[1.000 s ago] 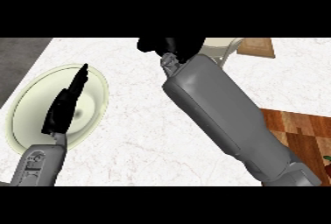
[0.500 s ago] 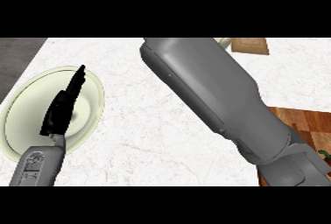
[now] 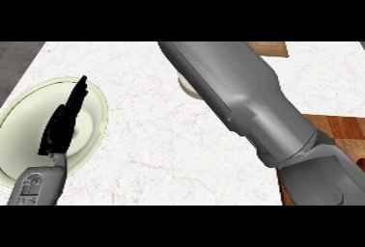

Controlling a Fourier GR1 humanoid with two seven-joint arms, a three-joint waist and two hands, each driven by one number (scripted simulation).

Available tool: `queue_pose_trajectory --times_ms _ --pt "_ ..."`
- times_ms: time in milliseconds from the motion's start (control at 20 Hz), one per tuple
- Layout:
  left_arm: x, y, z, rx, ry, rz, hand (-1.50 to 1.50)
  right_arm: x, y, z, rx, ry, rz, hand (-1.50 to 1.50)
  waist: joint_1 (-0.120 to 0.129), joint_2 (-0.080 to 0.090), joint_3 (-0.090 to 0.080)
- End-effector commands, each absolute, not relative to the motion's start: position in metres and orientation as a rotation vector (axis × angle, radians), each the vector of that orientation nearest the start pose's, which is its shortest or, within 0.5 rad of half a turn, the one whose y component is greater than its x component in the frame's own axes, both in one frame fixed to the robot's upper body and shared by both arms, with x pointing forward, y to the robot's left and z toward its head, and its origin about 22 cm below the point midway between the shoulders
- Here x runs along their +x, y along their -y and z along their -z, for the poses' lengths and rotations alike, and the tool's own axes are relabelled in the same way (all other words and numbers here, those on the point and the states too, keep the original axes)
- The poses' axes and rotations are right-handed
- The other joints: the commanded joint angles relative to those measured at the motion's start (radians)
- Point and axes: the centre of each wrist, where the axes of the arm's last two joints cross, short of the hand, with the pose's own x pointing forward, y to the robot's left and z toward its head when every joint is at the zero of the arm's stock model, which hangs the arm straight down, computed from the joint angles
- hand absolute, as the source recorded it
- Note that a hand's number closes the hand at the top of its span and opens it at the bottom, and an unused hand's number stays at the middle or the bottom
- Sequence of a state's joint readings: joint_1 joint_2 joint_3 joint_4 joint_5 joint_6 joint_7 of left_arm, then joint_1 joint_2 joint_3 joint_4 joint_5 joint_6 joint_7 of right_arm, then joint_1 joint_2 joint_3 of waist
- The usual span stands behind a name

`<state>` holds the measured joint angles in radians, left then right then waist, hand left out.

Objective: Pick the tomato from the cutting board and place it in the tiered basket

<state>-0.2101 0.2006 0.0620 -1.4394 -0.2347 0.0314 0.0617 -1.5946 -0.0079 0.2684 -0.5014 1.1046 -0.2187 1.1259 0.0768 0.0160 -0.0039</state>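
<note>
My left hand [image 3: 63, 121] rests open at the left of the head view, fingers straight and pointing up, over a pale green plate [image 3: 21, 130]. My right forearm [image 3: 242, 101] stretches diagonally from the lower right to the top edge. Its hand is out of view beyond the top. The wooden cutting board [image 3: 342, 130] shows at the right edge, partly behind the forearm. A bit of the red tomato is visible on it at the right edge. A pale rounded part [image 3: 187, 87] peeks out beside the forearm; whether it is the tiered basket I cannot tell.
White marble counter [image 3: 157, 144] fills the middle. A wooden piece [image 3: 271, 48] lies at the top edge right of the forearm. The counter's dark left edge [image 3: 14, 62] runs along the upper left.
My right arm has reached farther up and forward, taking its hand out past the top edge. The view has shifted slightly. My left hand has stayed over the plate.
</note>
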Motion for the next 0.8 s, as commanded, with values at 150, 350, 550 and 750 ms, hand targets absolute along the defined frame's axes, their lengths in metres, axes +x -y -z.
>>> queue_pose_trajectory --times_ms 150,350,550,750 --pt "0.291 -0.288 -0.042 0.406 1.576 0.264 0.00 0.437 -0.014 -0.282 -1.740 1.013 -0.501 1.50 -0.028 -0.004 0.001" --pt "0.286 -0.286 -0.043 0.430 1.556 0.249 0.00 0.450 0.012 -0.268 -1.714 1.004 -0.524 1.50 -0.046 -0.009 0.003" --pt "0.285 -0.282 -0.021 0.436 1.553 0.248 0.00 0.456 0.026 -0.252 -1.641 1.029 -0.593 1.50 -0.059 -0.010 0.003" --pt "0.290 -0.287 -0.050 0.399 1.531 0.232 0.00 0.459 0.039 -0.252 -1.529 1.072 -0.572 1.50 -0.058 -0.013 0.004"
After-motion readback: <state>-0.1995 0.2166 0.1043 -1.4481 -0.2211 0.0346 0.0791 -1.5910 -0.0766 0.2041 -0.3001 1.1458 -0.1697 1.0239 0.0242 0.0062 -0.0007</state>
